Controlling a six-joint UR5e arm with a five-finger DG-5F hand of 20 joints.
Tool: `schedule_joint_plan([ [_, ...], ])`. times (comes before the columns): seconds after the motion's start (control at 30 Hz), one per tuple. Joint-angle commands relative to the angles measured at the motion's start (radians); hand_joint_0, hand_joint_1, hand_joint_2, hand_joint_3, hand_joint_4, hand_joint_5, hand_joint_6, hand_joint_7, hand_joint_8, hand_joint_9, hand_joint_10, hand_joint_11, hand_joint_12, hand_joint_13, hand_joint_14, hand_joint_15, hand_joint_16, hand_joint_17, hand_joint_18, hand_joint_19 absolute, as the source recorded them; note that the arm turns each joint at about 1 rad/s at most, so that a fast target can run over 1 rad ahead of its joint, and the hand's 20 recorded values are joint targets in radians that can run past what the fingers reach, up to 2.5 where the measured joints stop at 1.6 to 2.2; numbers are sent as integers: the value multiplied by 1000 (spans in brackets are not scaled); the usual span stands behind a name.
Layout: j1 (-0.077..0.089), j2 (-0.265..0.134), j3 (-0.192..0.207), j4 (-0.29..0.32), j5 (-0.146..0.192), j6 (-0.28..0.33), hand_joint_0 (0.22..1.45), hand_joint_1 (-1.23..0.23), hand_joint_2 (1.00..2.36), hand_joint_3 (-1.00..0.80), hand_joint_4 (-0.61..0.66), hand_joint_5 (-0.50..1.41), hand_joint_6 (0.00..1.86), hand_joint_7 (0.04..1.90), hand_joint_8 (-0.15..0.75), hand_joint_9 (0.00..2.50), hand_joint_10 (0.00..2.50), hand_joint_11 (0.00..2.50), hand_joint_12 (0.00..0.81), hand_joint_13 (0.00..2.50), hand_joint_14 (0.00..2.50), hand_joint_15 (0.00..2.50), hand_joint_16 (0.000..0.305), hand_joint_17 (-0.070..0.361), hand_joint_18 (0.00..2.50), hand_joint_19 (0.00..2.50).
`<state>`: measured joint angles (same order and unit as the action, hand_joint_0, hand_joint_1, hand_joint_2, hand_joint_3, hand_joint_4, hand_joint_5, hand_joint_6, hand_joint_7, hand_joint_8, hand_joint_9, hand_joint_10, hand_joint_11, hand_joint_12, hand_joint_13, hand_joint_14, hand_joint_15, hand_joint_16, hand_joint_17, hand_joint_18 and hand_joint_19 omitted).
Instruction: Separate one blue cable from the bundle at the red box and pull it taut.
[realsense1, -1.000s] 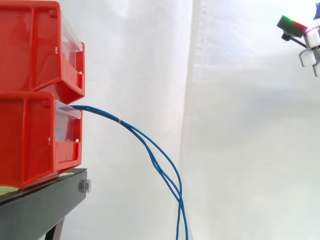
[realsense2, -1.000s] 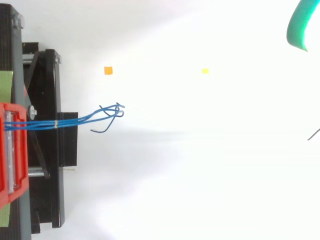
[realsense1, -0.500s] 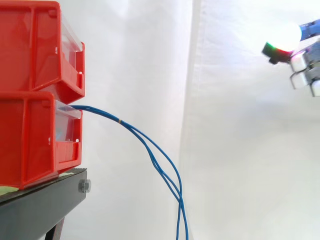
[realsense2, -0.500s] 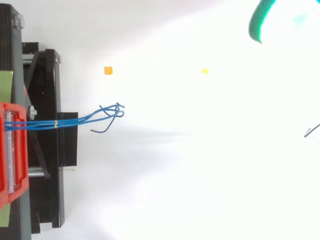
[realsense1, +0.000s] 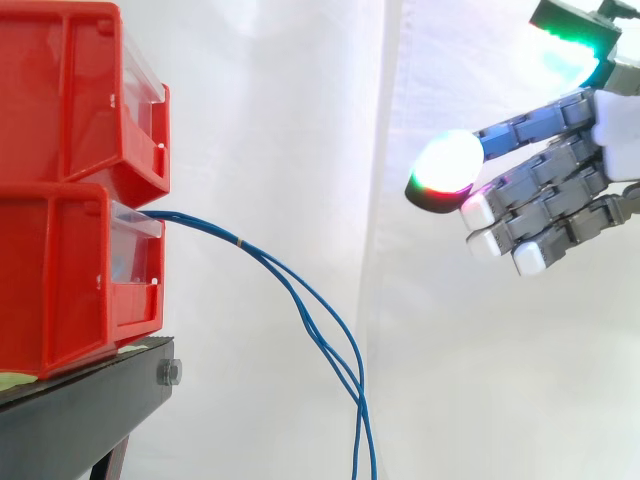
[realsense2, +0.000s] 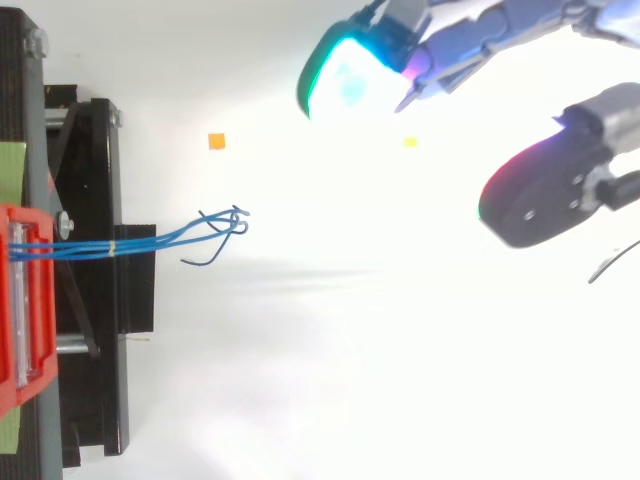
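A bundle of blue cables (realsense1: 300, 295) leaves the lower red bin (realsense1: 70, 275), arcs out to the right and droops down past the bottom edge. A small pale band ties it near the bin. From above, the same blue cables (realsense2: 160, 238) run right from the bin and end in loose curls. My hand (realsense1: 560, 195) is at the upper right, well to the right of the cables and above their hanging part. Its fingers (realsense1: 500, 215) reach straight toward the left, open, with nothing in them. In the top view the hand (realsense2: 470, 45) sits at the upper right.
Two red bins are stacked, the upper red bin (realsense1: 70, 95) on the lower, on a black stand (realsense1: 90, 410). A white curtain hangs behind. An orange marker (realsense2: 216, 141) and a yellow marker (realsense2: 409, 142) lie on the white floor.
My hand has come in from the upper right edge, moving left and down toward the cables. The cables and bins have not moved.
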<state>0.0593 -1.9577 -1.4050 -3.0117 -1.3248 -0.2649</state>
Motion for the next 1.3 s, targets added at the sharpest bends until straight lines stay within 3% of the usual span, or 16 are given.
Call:
schedule_joint_plan([
  [0.0, 16, -13, 12, 37, 33, -11, 544, -616, 1000, -500, 186, -230, 502, 776, 269, 628, 13, 351, 353, 599, 10, 271, 49, 110, 552, 425],
  [0.13, 37, -29, 12, 77, 67, -57, 545, -615, 1000, -500, 189, -228, 502, 778, 273, 631, 11, 356, 354, 599, 12, 271, 48, 108, 552, 433],
  [0.33, 56, -69, 29, 112, 98, -62, 548, -613, 1000, -500, 194, -223, 502, 778, 277, 648, 11, 366, 353, 611, 11, 282, 48, 108, 558, 435],
  [0.37, 59, -102, 43, 122, 99, -57, 548, -613, 1000, -500, 194, -223, 502, 777, 277, 651, 11, 371, 354, 615, 10, 276, 48, 108, 558, 440],
  [0.43, 60, -162, 116, 102, 90, -33, 549, -613, 1000, -500, 194, -221, 502, 779, 277, 659, 11, 366, 353, 616, 11, 280, 48, 108, 559, 443],
  [0.5, 62, -182, 146, 83, 78, -25, 549, -613, 1000, -500, 193, -219, 502, 778, 279, 665, 11, 371, 355, 619, 13, 283, 48, 107, 563, 442],
  [0.53, 62, -230, 189, 54, 55, -16, 550, -613, 1000, -500, 194, -218, 502, 780, 279, 665, 11, 368, 356, 622, 11, 284, 48, 107, 563, 442],
  [0.6, 60, -248, 202, 39, 45, -10, 550, -610, 1000, -500, 196, -216, 502, 781, 280, 672, 11, 374, 354, 625, 11, 289, 47, 107, 566, 442],
  [0.73, 59, -262, 204, 42, 45, 9, 550, -610, 1000, -500, 197, -215, 502, 783, 280, 677, 12, 383, 353, 626, 11, 290, 47, 107, 569, 441],
  [0.93, 57, -305, 207, 139, 76, -5, 552, -608, 1000, -500, 196, -211, 502, 781, 280, 683, 12, 379, 354, 629, 11, 290, 47, 107, 573, 448],
  [1.07, 59, -316, 209, 155, 87, -2, 551, -607, 1000, -500, 200, -206, 502, 784, 283, 687, 12, 387, 354, 633, 11, 291, 47, 107, 572, 457],
  [1.17, 60, -342, 215, 191, 91, 0, 550, -608, 1000, -500, 206, -202, 502, 800, 283, 689, 12, 381, 355, 636, 11, 295, 48, 107, 578, 466],
  [1.23, 59, -391, 244, 221, 84, 13, 550, -608, 1000, -500, 213, -198, 502, 802, 283, 691, 14, 384, 353, 638, 11, 297, 48, 108, 581, 466],
  [1.27, 59, -391, 244, 221, 84, 13, 552, -608, 1000, -500, 221, -191, 503, 819, 284, 695, 12, 388, 352, 641, 11, 298, 48, 108, 582, 466],
])
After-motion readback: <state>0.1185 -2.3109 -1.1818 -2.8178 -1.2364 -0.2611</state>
